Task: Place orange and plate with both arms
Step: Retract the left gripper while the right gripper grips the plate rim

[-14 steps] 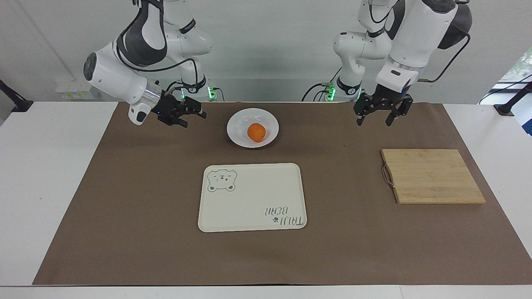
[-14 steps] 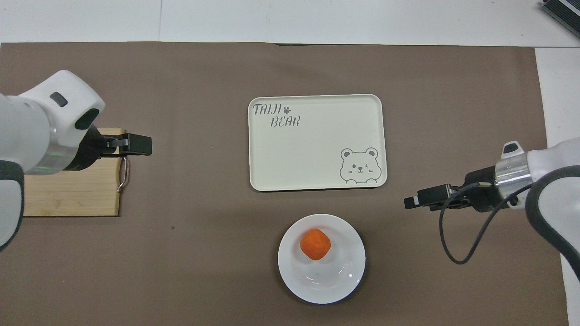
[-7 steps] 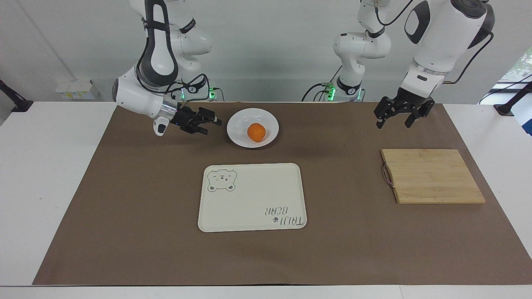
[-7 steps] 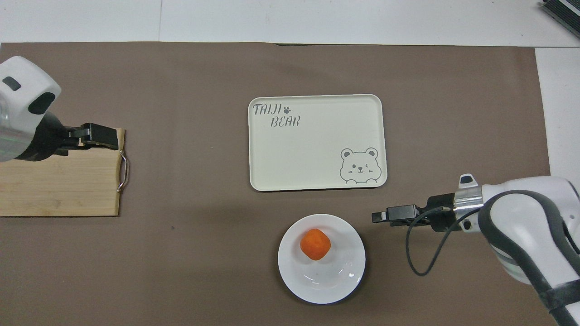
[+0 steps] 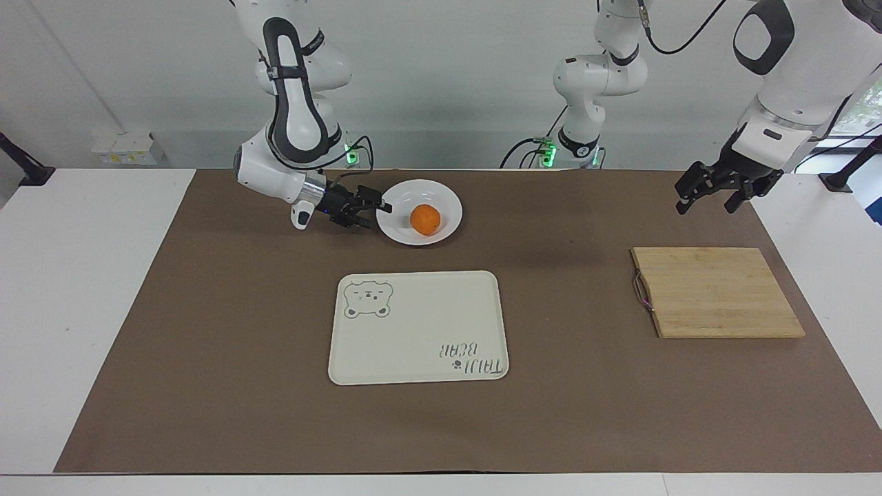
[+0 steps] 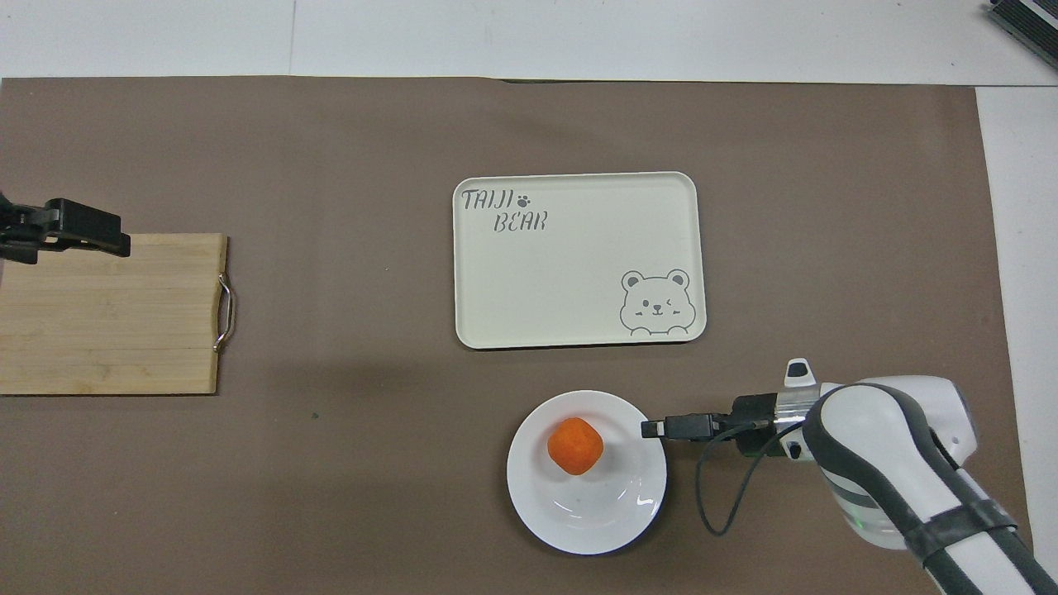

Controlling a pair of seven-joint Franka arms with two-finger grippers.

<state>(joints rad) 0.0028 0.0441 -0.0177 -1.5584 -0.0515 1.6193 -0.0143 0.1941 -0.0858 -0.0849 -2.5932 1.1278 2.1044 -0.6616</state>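
My right claw (image 5: 375,212) is low at the rim of the plate (image 5: 393,227), on the side toward the right arm's end of the counter (image 5: 207,344). A second ago it was well away from the plate; now its tips sit at the edge, one above and one below, not closed on it yet as far as I can see. I think it is about to pinch the rim.

The orange (image 5: 425,219) sits in the plate, which is close to the robots. The bear tray (image 5: 413,331) lies farther out.

My left claw (image 5: 710,194) has pulled back, up near the wooden board (image 5: 716,293). Its fingers are apart and hold nothing.
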